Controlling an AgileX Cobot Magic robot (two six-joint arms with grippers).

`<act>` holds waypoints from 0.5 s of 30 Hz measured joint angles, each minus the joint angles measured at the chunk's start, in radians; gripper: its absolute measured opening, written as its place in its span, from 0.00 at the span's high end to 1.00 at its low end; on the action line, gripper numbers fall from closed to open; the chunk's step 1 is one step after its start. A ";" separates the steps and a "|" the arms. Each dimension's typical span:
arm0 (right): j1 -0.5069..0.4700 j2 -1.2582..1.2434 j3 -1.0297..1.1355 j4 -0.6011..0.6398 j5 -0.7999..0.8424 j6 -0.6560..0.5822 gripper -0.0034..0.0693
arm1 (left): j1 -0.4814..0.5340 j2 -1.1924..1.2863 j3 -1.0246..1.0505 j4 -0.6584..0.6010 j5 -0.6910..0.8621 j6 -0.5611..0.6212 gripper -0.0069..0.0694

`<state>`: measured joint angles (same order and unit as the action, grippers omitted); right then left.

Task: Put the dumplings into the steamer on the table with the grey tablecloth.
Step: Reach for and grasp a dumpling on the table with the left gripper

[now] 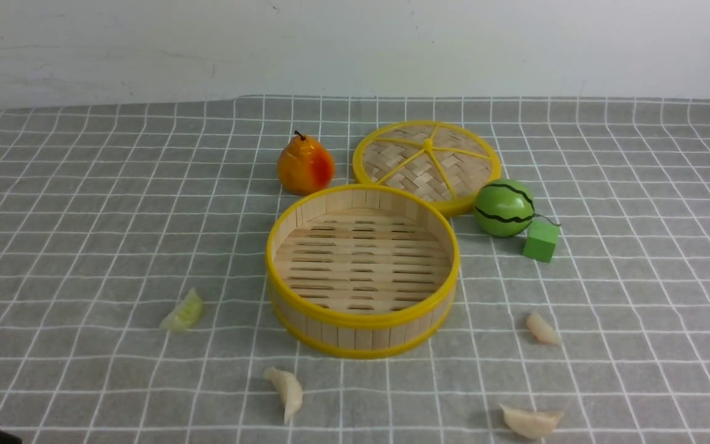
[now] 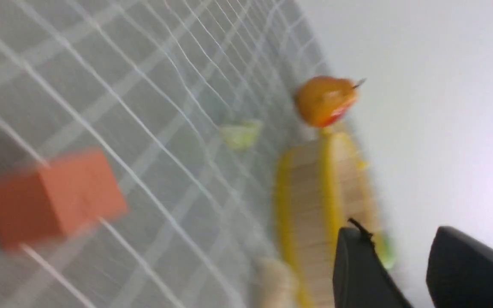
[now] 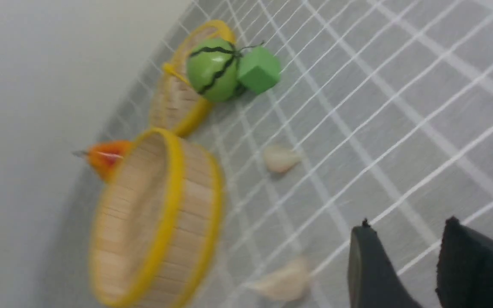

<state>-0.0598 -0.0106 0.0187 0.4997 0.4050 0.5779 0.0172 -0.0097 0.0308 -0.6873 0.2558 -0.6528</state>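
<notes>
**Grippers empty, all four dumplings outside the steamer**

Left gripper (image 2: 398, 234): jaws partly apart, nothing between them. Right gripper (image 3: 408, 224): same, gap clear, no load. Both wrist views are blurred.

Steamer (image 1: 355, 336) is upright and empty on the grey tablecloth (image 1: 84, 246) covering the desk.
- Front-right dumpling (image 1: 530, 421): near side of the steamer, off to its right, and the closest one to the right gripper.
- Right dumpling (image 1: 543, 328): right of the steamer, apart from its wall.
- Front-left dumpling (image 1: 287, 388): just off the steamer's near wall.
- Green-tinted dumpling (image 1: 182, 311): left of the steamer.
- Pear (image 1: 304, 165) and lid (image 1: 427, 160): behind the steamer.
- Watermelon (image 1: 504, 208) and green cube (image 1: 541, 240): back-right of the steamer.
- Orange block (image 2: 54, 196): seen only from the left wrist.

Likely risks:
- Dumplings are small, glossy and curved, so an off-centre pinch could squirt one sideways.
- Cloth is wrinkled, so fingertips coming in low could snag it and drag the steamer or the dumplings.
- Steamer looks light, so a knock on the rim at drop-off could shift it.
- Both arms over the steamer at once could clash.
</notes>
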 joint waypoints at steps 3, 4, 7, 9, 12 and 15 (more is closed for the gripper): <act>0.000 0.000 0.006 0.155 0.004 0.125 0.62 | 0.000 0.000 0.000 -0.191 -0.014 -0.080 0.60; 0.000 0.000 0.007 0.160 0.004 0.135 0.62 | 0.000 0.000 0.000 -0.199 -0.015 -0.082 0.60; 0.000 0.000 0.007 0.150 0.004 0.156 0.62 | 0.000 0.000 0.000 -0.230 -0.014 -0.087 0.60; 0.000 0.000 0.007 0.129 -0.003 0.143 0.62 | 0.000 0.000 0.000 -0.235 0.013 -0.067 0.60; 0.000 0.000 -0.004 0.102 0.001 0.008 0.64 | 0.000 0.000 -0.045 -0.235 0.115 0.068 0.60; 0.000 0.000 -0.085 0.094 0.003 -0.233 0.70 | 0.000 0.014 -0.191 -0.201 0.230 0.275 0.64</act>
<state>-0.0598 -0.0106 -0.0661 0.5938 0.4079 0.3449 0.0172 0.0044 -0.1601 -0.8878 0.4857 -0.3773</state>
